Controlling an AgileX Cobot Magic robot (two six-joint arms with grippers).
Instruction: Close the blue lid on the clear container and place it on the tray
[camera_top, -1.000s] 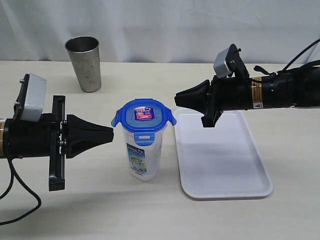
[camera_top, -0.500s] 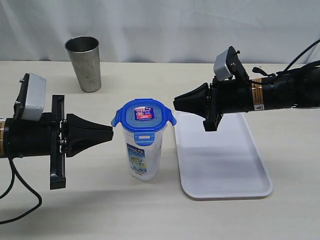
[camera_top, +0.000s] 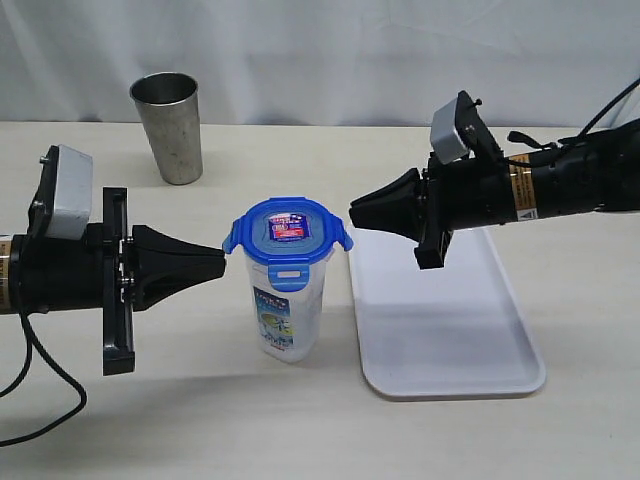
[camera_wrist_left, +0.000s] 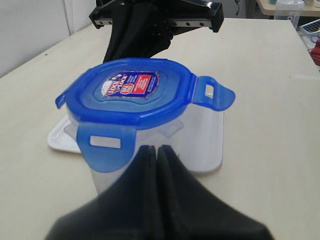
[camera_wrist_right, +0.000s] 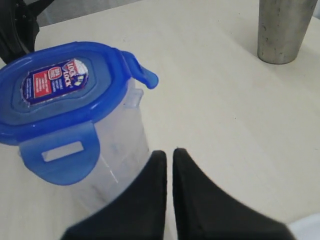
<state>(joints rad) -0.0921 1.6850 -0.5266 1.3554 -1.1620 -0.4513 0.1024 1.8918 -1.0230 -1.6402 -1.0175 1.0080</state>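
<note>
Lid (camera_top: 287, 232) sits on top of container (camera_top: 283, 318). Container stands upright on desk (camera_top: 200, 410), long axis vertical, not on tray (camera_top: 450, 350) yet. Tray lies flat just beside it, on the right-arm side. The lid's two side flaps flare outward and the front one hangs down. None looks snapped shut; far flap too hidden to tell.

Container is between the two arms, and each set of fingers points horizontally at a side flap.
- Left fingers (camera_top: 190, 268): pressed together, holding nothing. Tip level w/ the left flap and just beside it; no contact that I can see.
- Right fingers (camera_top: 385, 208): also pressed together, empty. Tip just beside the right flap, a touch higher than it, w/ the arm over the tray.

Judgement: next move is prob. pressing the flaps down w/ the closed tips. The arms face each other across the lid, so each is nearest its own flap. Container is tall and narrow, so a one-sided shove could tip it; pushing from both sides should steady it. For the carry to the tray the right arm is nearer.

Steel cup (camera_top: 170, 125) stands well apart at the back on the left, out of the way.
</note>
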